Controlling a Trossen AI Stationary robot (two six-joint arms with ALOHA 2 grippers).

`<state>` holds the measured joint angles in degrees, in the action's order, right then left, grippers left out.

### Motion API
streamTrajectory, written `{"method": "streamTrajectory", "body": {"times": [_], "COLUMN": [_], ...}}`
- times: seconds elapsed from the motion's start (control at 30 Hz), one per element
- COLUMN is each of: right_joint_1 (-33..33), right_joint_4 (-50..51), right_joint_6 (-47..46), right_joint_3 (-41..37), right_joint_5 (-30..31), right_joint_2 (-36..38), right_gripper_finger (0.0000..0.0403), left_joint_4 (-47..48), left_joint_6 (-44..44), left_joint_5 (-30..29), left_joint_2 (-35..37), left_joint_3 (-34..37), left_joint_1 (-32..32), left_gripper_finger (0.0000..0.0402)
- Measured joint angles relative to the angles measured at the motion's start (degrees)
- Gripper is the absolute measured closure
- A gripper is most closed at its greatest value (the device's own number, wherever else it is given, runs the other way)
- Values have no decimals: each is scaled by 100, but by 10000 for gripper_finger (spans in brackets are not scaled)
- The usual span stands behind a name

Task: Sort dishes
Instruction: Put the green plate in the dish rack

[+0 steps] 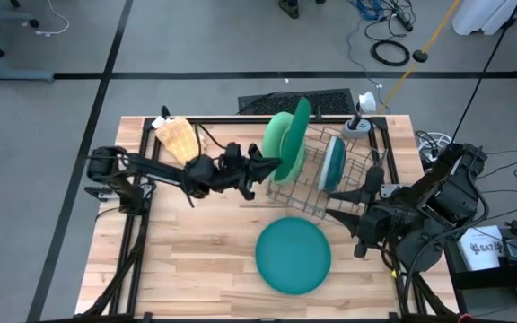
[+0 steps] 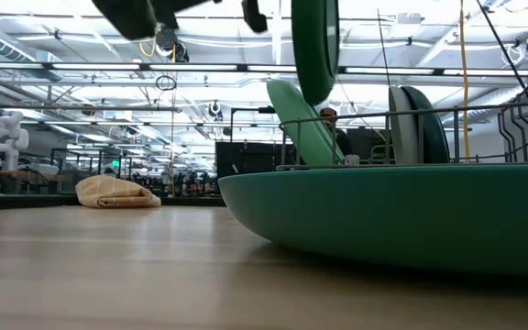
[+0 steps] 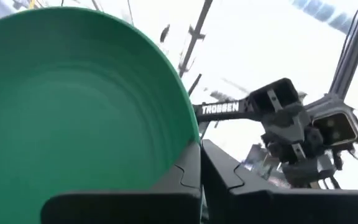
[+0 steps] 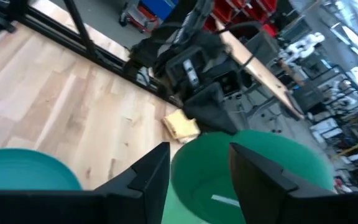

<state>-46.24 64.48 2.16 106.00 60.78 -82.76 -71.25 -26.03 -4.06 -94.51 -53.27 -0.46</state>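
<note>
Rack (image 1: pixel 330 184) of wire is taken as the landmark, standing on the wooden table (image 1: pixel 196 260). Over its left end, a large dark green plate (image 1: pixel 300 135) is held on edge, lifted clear of the wires, with the left gripper (image 1: pixel 272 166) clamped shut on its rim; in the left wrist view the two dark fingers (image 3: pixel 185 180) are seen pressed together at the plate's edge. Just beside that plate, a light green plate (image 1: pixel 278 145) is seen leaning in the rack's left end. In the rack's right part a smaller dark teal plate (image 1: pixel 333 164) is stood upright, with a pale plate just beside it. In front of the rack, a large teal dish (image 1: pixel 293 255) lies flat on the table. At the rack's right side the right gripper (image 1: pixel 372 187) is held with its fingers apart, gripping nothing. Well to the left of the rack, a tan cloth (image 1: pixel 177 137) lies near the table's far edge.
</note>
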Motion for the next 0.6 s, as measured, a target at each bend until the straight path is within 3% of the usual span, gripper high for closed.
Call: {"method": "streamTrajectory", "body": {"times": [0.37,0.6], "right_joint_1": [0,0], "right_joint_4": [-3,-1], "right_joint_6": [-45,-148], "right_joint_3": [0,0], "right_joint_5": [240,240], "right_joint_2": [2,2], "right_gripper_finger": [248,248], "left_joint_4": [-1834,-1911], "left_joint_6": [-984,-1396], "left_joint_5": [103,121], "left_joint_2": [-1616,-2027], "left_joint_3": [-236,-257], "left_joint_1": [222,385], "left_gripper_finger": [400,400]}}
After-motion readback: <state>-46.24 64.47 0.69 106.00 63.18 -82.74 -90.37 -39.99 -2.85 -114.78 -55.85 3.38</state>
